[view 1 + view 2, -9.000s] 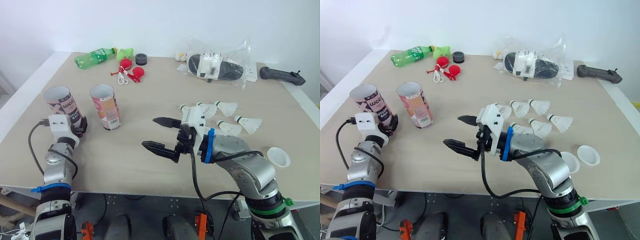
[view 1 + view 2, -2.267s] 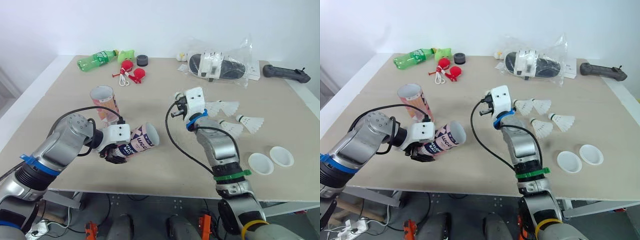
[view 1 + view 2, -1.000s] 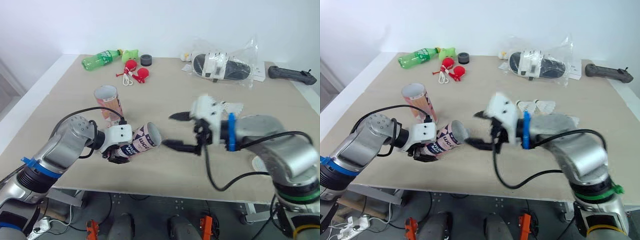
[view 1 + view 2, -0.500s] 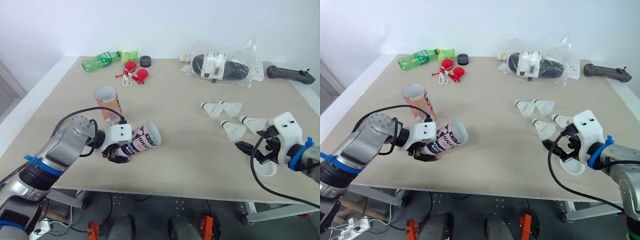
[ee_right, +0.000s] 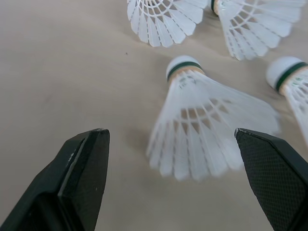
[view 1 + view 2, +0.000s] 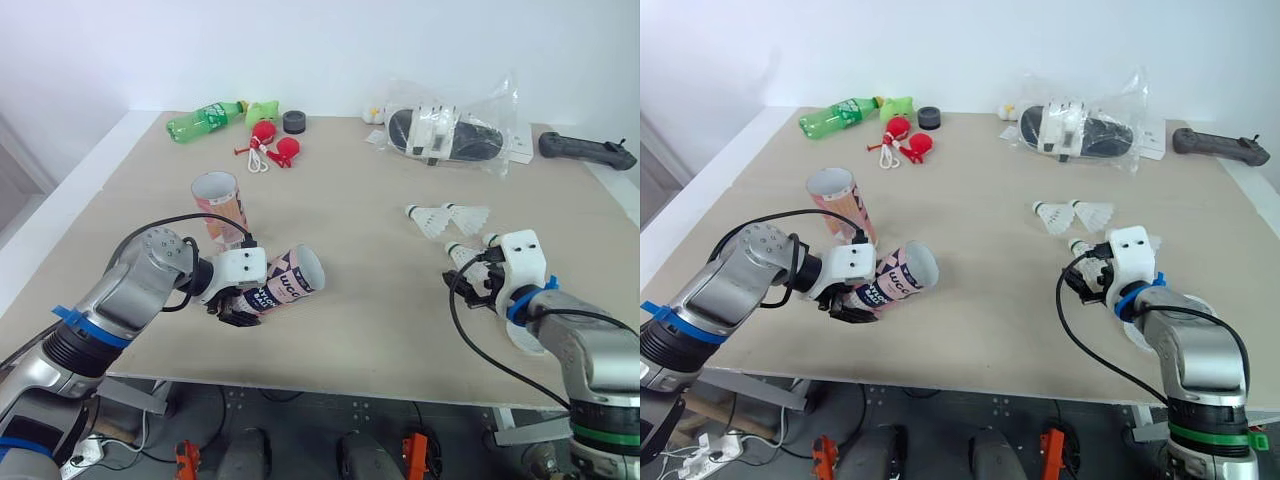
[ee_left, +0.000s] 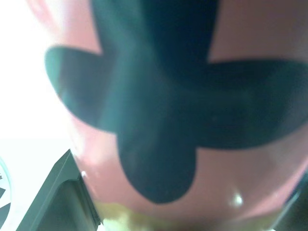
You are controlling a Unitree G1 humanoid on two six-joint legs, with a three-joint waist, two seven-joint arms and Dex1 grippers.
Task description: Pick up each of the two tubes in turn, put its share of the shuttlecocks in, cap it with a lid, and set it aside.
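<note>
Swung back to the loose shuttlecocks since half a second ago, the right gripper (image 5: 171, 137) holds its two black fingers spread wide; one white feathered shuttlecock (image 5: 202, 125) lies on the beige tabletop (image 6: 380, 180) between the jaws, round cork tip away from them and flared skirt toward them; a neighbouring shuttlecock (image 5: 288, 77) sits just beyond one fingertip, and two more shuttlecocks (image 6: 445, 216) lie further ahead of the jaws.

Across the table, the left gripper (image 6: 235, 305) is clamped around the pink-and-black printed cardboard tube (image 6: 285, 283), lifted and tilted, its open mouth pointing away from the jaws toward the right arm; the second pink tube (image 6: 221, 205) stands upright, well behind those jaws.

The likely trouble is the skirt: thin, springy ribbed feathers would probably buckle if the fingers close across them and not near the firm, green-banded cork; a wide close could also nudge the neighbour; it looks light enough to skate on the smooth, matte table. The glossy tube wall may twist in the left grip when something is pushed in.
</note>
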